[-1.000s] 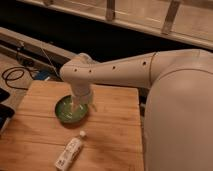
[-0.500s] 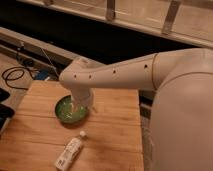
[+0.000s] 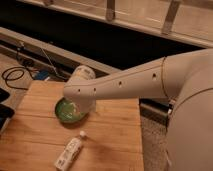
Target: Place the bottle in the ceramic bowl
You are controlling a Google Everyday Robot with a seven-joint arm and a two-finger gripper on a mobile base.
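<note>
Okay, you're hovering gripper [image 3: 83, 110] over ceramic bowl [image 3: 67, 111], toward bench [image 3: 117, 132] left edge; grip state, can't tell. Meanwhile bottle [image 3: 70, 151] lying by front edge, apart from bowl.

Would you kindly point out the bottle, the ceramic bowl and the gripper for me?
bottle [image 3: 70, 151]: camera view, on its label.
ceramic bowl [image 3: 62, 111]: camera view, on its bare green inside.
gripper [image 3: 83, 106]: camera view, its lower end, over the bowl's right edge.

Bottle [image 3: 69, 152] before ceramic bowl [image 3: 62, 112], gripper [image 3: 84, 107] above
</note>
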